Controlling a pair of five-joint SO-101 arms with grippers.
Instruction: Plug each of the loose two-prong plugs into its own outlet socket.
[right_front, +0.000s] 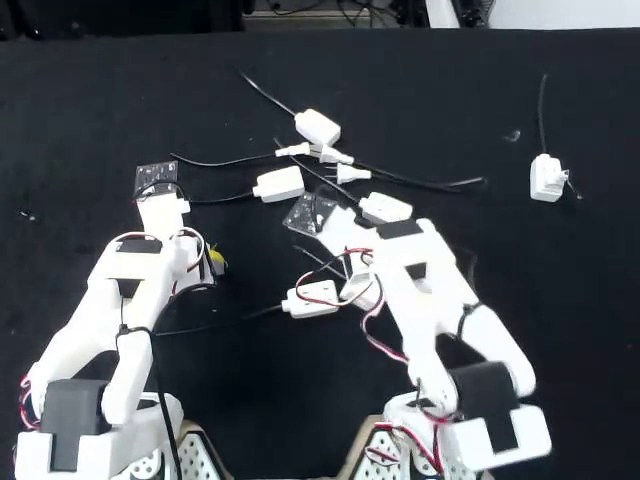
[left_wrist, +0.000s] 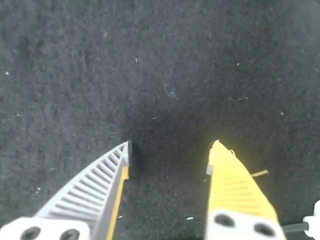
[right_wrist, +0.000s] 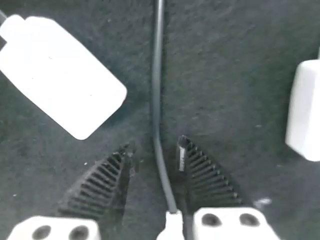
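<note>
- Left gripper (left_wrist: 170, 150): jaws wide and empty, over the bare table (right_front: 80, 120) toward its left edge.
- Blocks (right_front: 280, 184): white socket bodies on cords, scattered mid-table. One block (right_front: 546, 178) lies well apart, near the right edge.
- Plugs (right_front: 336, 156): small and white, clustered among the blocks toward the far edge. They are probably light, rigid and smooth. Grip across the body's flat sides and leave the prongs free; the cords may drag.
- Right gripper (right_wrist: 155, 144): jaws apart, straddling a cable (right_wrist: 156, 75) without clamping it.
</note>
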